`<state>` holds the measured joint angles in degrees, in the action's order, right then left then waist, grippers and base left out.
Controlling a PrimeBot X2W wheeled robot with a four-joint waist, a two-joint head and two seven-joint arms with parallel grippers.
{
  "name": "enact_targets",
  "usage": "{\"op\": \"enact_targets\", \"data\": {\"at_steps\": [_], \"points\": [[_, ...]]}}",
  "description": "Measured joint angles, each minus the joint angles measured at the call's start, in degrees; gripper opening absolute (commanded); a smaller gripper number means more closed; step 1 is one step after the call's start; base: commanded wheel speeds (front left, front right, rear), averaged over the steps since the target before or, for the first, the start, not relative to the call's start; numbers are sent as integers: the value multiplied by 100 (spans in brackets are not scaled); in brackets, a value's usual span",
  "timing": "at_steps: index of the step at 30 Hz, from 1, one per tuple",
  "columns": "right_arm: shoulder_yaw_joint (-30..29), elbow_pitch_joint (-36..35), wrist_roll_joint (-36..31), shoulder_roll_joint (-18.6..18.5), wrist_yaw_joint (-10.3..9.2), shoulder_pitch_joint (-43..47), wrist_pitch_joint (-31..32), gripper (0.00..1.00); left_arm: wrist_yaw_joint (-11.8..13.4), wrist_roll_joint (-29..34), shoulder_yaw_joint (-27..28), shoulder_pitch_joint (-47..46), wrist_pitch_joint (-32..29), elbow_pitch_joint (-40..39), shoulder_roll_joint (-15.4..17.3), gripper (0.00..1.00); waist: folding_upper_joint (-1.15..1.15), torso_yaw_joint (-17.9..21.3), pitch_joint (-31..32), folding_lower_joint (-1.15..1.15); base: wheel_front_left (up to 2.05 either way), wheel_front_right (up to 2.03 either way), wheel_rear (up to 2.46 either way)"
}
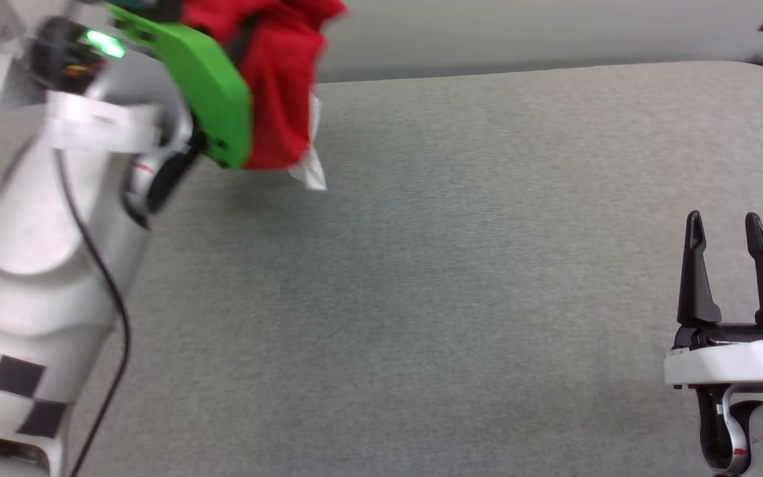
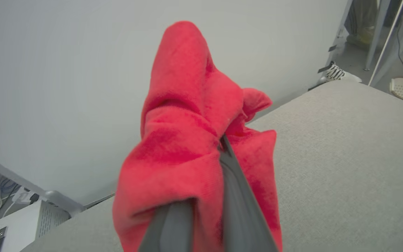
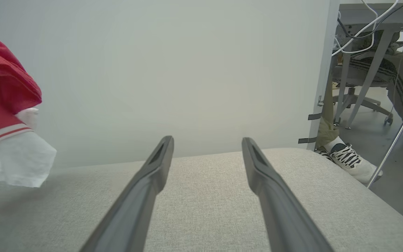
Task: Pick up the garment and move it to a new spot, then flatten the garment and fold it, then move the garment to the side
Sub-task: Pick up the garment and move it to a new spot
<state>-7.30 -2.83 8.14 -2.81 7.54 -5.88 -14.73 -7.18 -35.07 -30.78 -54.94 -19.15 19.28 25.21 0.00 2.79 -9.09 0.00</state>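
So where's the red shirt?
Upper left of the head view: the bunched red-and-white cloth garment hangs from the left end effector above the grey padded table.

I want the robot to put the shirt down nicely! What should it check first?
1. Grip: left end effector shut on shirt: ok.
2. Lift: shirt hangs above table: ok.
3. Shape: shirt flat: not ok, bunched up.
4. Helper: right end effector open, holding nothing: ok.
5. Space: bare table to lay it on: ok.
6. Print facing up or down: cannot tell.
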Motion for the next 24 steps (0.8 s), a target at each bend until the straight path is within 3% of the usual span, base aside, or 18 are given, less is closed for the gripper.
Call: {"op": "enact_targets", "data": {"at_steps": [4,10,16,17,18,24], "points": [[-20,2,44,-2,0,14,0,100,-15,-281,-882,99,3,-137,-236,0,0,321,37,0,0,0,0],[-19,16,56,-1,0,86,-1,100,-15,-621,-2256,895,223,-2,-914,0,0,724,85,0,0,0,0],[40,54,57,-2,0,130,-1,100,-15,-845,-2944,1674,600,550,-1461,0,0,864,161,0,0,0,0],[60,65,57,-1,0,142,-1,100,-15,-848,-3012,1762,678,679,-1508,38,0,848,169,0,0,0,0],[59,71,57,-1,0,151,-1,100,-15,-848,-3059,1823,728,792,-1550,100,0,828,173,0,0,0,0],[118,143,53,0,0,230,-1,100,-15,-982,-3186,2020,1049,1255,-1666,100,0,595,199,0,0,0,0]]}}
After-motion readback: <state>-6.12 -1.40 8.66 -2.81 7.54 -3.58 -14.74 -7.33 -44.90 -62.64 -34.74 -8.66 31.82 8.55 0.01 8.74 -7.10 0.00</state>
